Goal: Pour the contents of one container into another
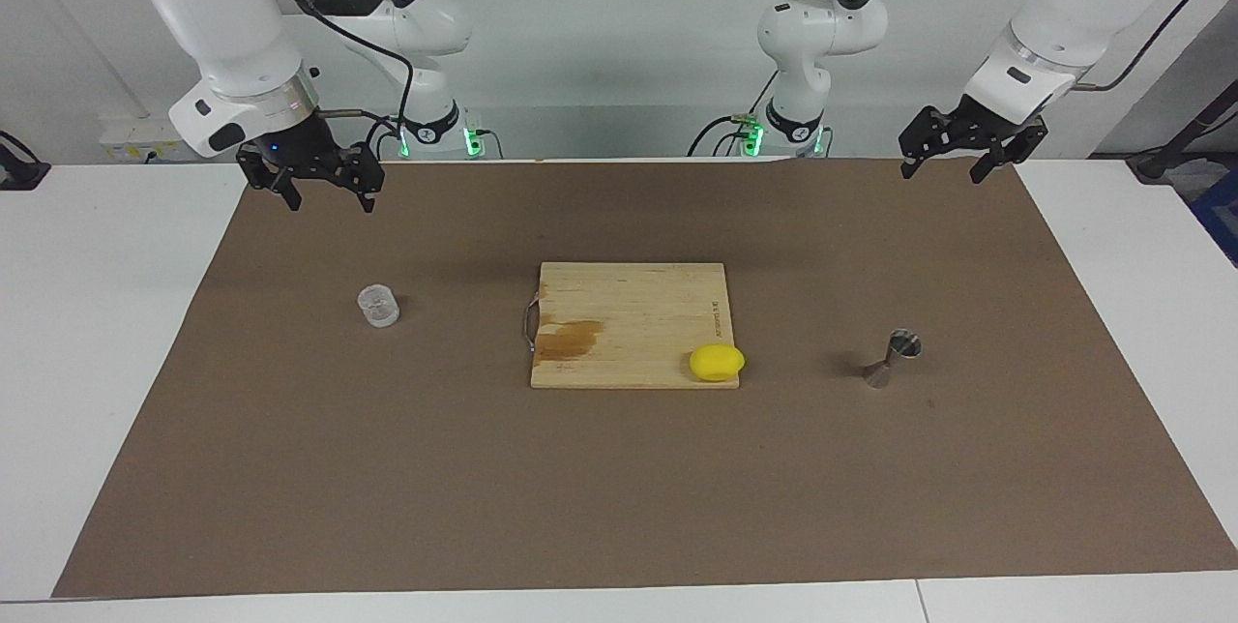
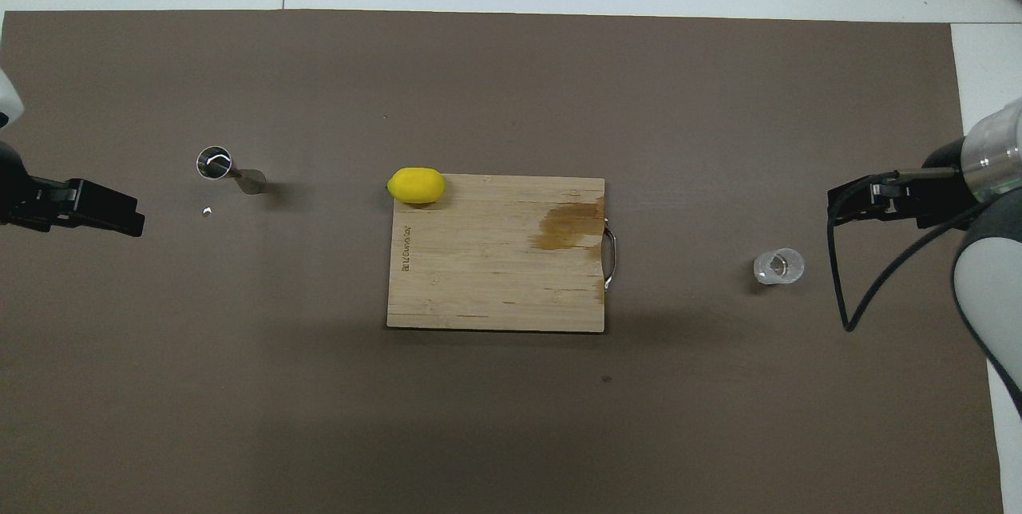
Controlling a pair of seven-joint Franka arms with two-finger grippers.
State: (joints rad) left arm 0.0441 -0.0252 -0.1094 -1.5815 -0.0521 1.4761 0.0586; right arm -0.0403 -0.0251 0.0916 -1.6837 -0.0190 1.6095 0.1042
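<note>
The clear glass cup (image 1: 378, 306) stands upright on the brown mat toward the right arm's end of the table; it also shows in the overhead view (image 2: 778, 266). The steel hourglass jigger (image 1: 895, 358) stands upright toward the left arm's end and shows in the overhead view too (image 2: 227, 171). My right gripper (image 1: 331, 205) hangs open and empty above the mat's edge by its base, well apart from the cup. My left gripper (image 1: 942, 176) hangs open and empty above the mat's edge at its end of the table, well apart from the jigger. Both arms wait.
A wooden cutting board (image 1: 633, 323) with a stain and a metal handle lies mid-table between the cup and the jigger. A yellow lemon (image 1: 717, 362) sits on its corner farther from the robots, toward the jigger. A small white speck (image 2: 207, 211) lies beside the jigger.
</note>
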